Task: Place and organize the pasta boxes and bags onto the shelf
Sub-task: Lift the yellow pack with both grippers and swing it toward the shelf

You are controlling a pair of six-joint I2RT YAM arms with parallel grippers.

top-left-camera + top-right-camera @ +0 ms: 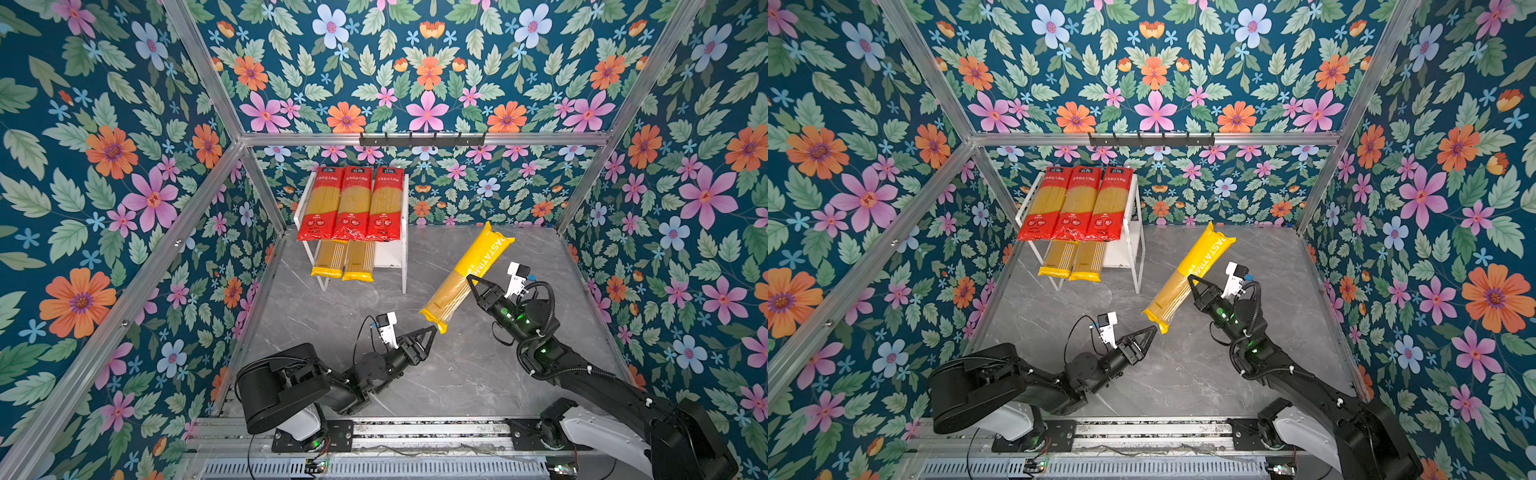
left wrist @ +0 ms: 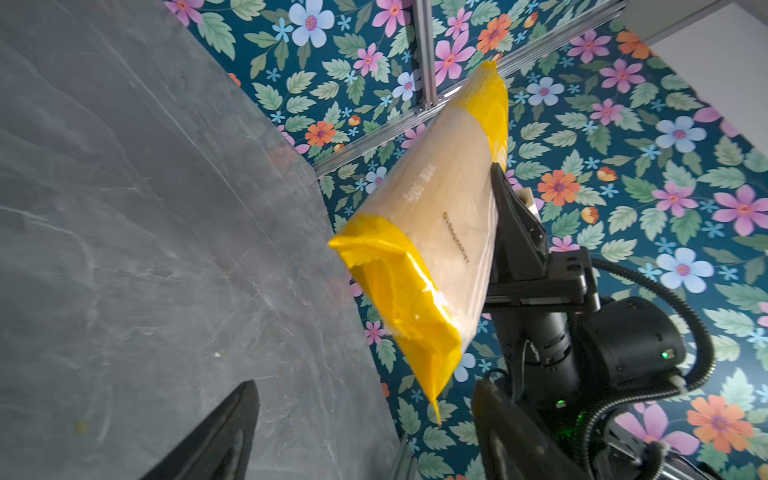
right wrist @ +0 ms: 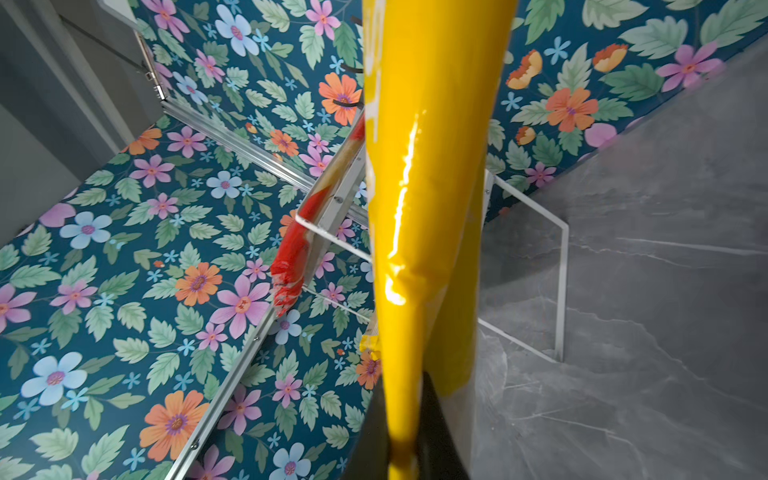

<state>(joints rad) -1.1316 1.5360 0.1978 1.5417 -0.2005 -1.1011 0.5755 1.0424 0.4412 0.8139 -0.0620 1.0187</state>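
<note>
White shelf [image 1: 390, 258]: stands against the back wall, well beyond the left end effector and off to its left.
Top board: three red packs [image 1: 353, 203] lie side by side, touching, long way front to back. Their near ends overhang the front edge.
Lower board: two yellow packs [image 1: 358, 261] lie side by side under the left and middle red packs, their near ends sticking out past the red ends. Bare white board shows to their right.
Left end effector [image 1: 432, 332]: well above the grey marble surface [image 1: 436, 374], jaws wide apart, gripping nothing. In the left wrist view its fingers [image 2: 226, 432] stand well apart, and the low tip of the third yellow pack hangs just ahead, close to one finger; contact unclear.
Third yellow pack [image 1: 465, 278]: in the air between the two end effectors and tilted. The "PASTATIME" end is raised toward the back wall; the other end dips to just beside the left end effector.
Right end effector [image 1: 471, 282]: clamped on the third yellow pack at about mid-length, on the clear part. In the right wrist view the pack's yellow end rises out of the jaws, with the shelf beyond it.
</note>
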